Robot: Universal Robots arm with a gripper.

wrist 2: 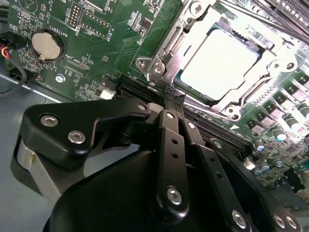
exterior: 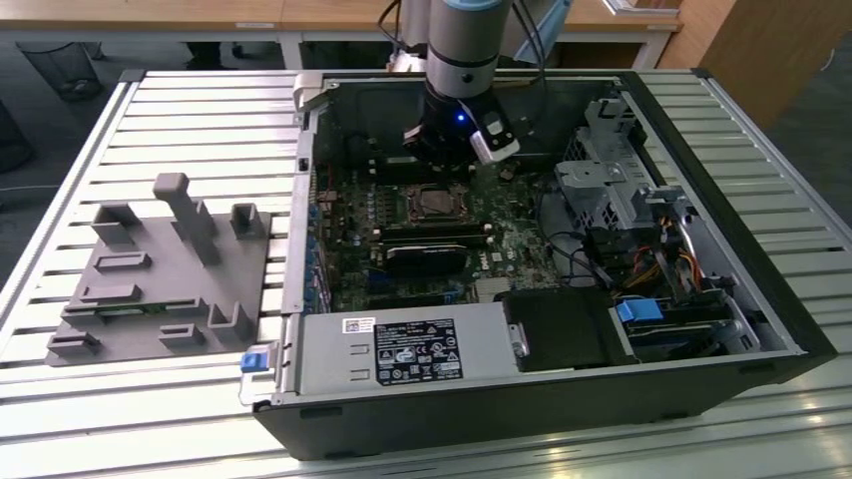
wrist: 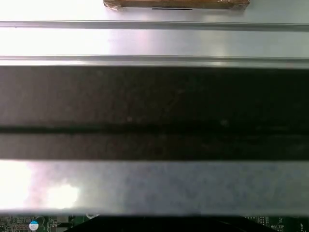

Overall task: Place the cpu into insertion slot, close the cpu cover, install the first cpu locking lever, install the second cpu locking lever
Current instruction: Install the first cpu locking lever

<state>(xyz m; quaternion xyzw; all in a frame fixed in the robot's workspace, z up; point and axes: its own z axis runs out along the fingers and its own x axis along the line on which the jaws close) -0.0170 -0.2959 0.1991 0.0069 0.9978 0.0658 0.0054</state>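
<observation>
Pale silvery square cpu (wrist 2: 219,65) seated in dark metal-rimmed insertion slot (wrist 2: 181,72), silver frame cpu cover (wrist 2: 161,60) closed over it, black gripper (wrist 2: 175,104) fingers together, just beside cover edge.

Daylight is glancing off the ribbed metal table (exterior: 160,110), leaving bright streaks along its slats at the near edge. Beyond its far side a long wooden desk (exterior: 266,18) on pale legs is standing over dark grey floor (exterior: 40,120). A wooden cabinet (exterior: 759,45) is rising at the exterior view's far right.
</observation>
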